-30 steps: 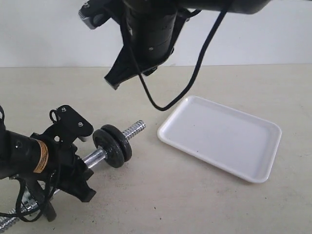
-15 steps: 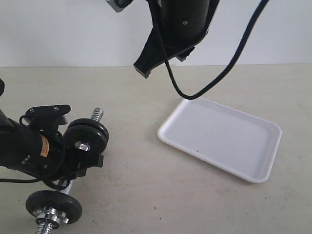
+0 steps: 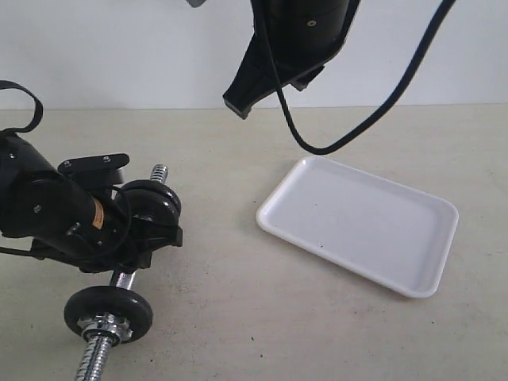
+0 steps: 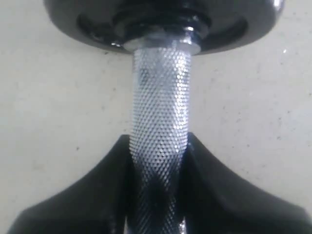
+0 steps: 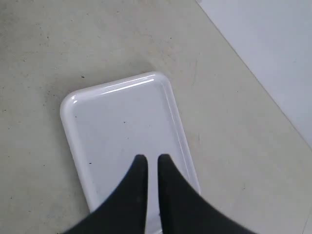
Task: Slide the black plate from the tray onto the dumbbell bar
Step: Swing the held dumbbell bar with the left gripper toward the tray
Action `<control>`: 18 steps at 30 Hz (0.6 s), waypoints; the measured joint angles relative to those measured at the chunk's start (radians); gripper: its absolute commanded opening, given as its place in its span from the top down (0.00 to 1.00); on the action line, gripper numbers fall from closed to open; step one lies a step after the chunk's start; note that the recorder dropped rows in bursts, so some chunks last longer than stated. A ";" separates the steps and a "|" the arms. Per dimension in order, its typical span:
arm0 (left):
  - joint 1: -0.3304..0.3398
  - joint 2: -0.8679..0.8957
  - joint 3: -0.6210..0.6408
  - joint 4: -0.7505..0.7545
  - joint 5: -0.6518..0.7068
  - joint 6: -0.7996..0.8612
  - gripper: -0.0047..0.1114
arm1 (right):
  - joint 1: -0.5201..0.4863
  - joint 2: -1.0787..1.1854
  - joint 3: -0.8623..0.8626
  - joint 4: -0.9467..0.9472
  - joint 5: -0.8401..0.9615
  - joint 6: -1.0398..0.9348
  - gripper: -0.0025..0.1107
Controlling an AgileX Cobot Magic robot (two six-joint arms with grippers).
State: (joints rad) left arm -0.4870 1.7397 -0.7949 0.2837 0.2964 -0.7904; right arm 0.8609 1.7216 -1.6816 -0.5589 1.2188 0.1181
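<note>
Pincer L [image 4: 158, 151] is clamping knurled chrome steel dumbbell bar [image 4: 158, 92]; small round glossy-black plate [image 3: 152, 208] is sitting on bar beside it. Pincer R [image 5: 152, 163], closed & empty, is hovering over white rectangular plastic tray [image 5: 122, 117].

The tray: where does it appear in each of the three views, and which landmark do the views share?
Exterior view: the tray lies right of centre on the table.
Left wrist view: not in it; the dumbbell bar fills it.
Right wrist view: mid-picture, under the shut right claw.
Shared landmark: the beige table, in all three.
</note>
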 measured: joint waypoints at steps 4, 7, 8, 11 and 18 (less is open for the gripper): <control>0.000 0.036 -0.034 0.000 -0.038 0.000 0.92 | -0.002 0.000 0.000 0.000 0.000 -0.008 0.94; 0.000 0.061 -0.061 0.000 -0.064 -0.002 0.92 | -0.006 0.000 0.000 -0.002 0.000 -0.011 0.94; 0.000 0.071 -0.070 0.000 -0.071 -0.002 0.92 | -0.007 0.000 0.000 -0.004 0.000 -0.011 0.94; 0.000 0.093 -0.097 0.002 -0.087 -0.010 0.92 | -0.011 0.000 0.000 -0.008 0.000 -0.011 0.94; 0.000 0.145 -0.159 0.002 -0.111 -0.018 0.92 | -0.011 0.000 0.000 -0.008 0.000 -0.013 0.94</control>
State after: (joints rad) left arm -0.4870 1.8848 -0.9540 0.2860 0.1850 -0.8087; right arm 0.8495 1.7216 -1.6816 -0.5665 1.2188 0.1054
